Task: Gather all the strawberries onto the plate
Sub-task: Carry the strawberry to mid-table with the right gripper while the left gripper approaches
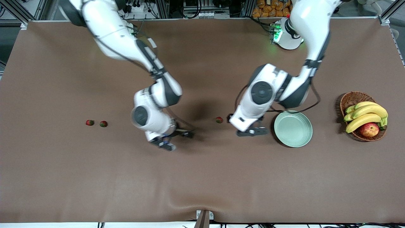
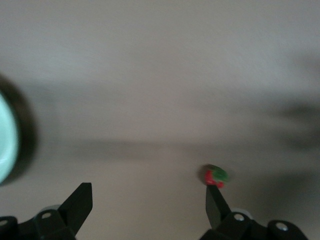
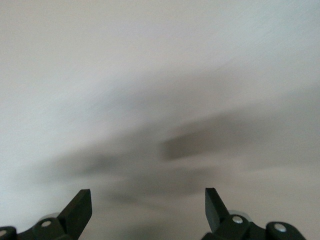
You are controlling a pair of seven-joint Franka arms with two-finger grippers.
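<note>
Two strawberries [image 1: 90, 122] [image 1: 103, 123] lie side by side on the brown cloth toward the right arm's end. A third strawberry [image 1: 219, 120] [image 2: 215, 176] lies near the middle, just beside my left gripper [image 1: 253, 132] [image 2: 149, 200]. That gripper is open and hangs well above the cloth between this berry and the mint-green plate [image 1: 293, 129] [image 2: 5, 145]. Nothing lies in the plate. My right gripper [image 1: 178, 140] [image 3: 148, 205] is open with nothing between its fingers, over bare cloth between the pair of berries and the single one.
A wicker basket [image 1: 351, 98] with bananas [image 1: 367, 115] and a red-yellow apple [image 1: 369, 129] stands at the left arm's end of the table, past the plate. The brown cloth [image 1: 202, 183] covers the whole table.
</note>
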